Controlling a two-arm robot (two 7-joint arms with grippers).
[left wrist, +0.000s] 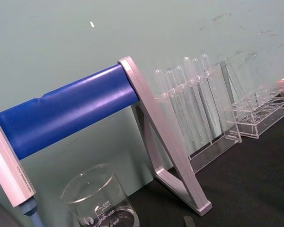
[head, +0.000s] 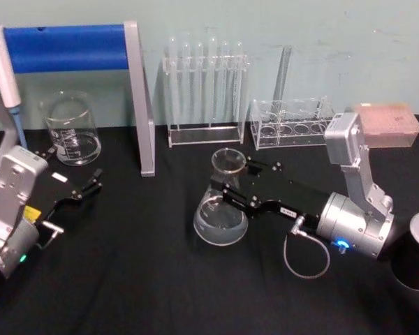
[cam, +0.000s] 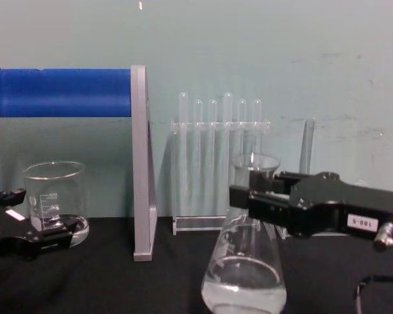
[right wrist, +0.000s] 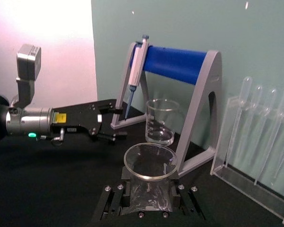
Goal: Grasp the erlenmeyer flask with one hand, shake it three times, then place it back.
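The erlenmeyer flask [head: 221,213] is clear glass with a little clear liquid in its wide base [cam: 243,288]. It is held mid-table over the black cloth, leaning slightly; I cannot tell whether its base touches the cloth. My right gripper [head: 228,187] reaches in from the right and is shut on the flask's neck just under the flared rim [right wrist: 150,161]; its black jaws sit on either side of the neck [cam: 252,196]. My left gripper [head: 84,190] rests low at the left, open and holding nothing, well away from the flask.
A glass beaker [head: 71,129] stands at the back left under the blue-barred pipette stand [head: 63,47], which holds a pipette [head: 1,63]. Behind the flask are a test tube rack [head: 206,91] and a low acrylic rack [head: 290,122]. A black cylinder [head: 417,258] sits at the right edge.
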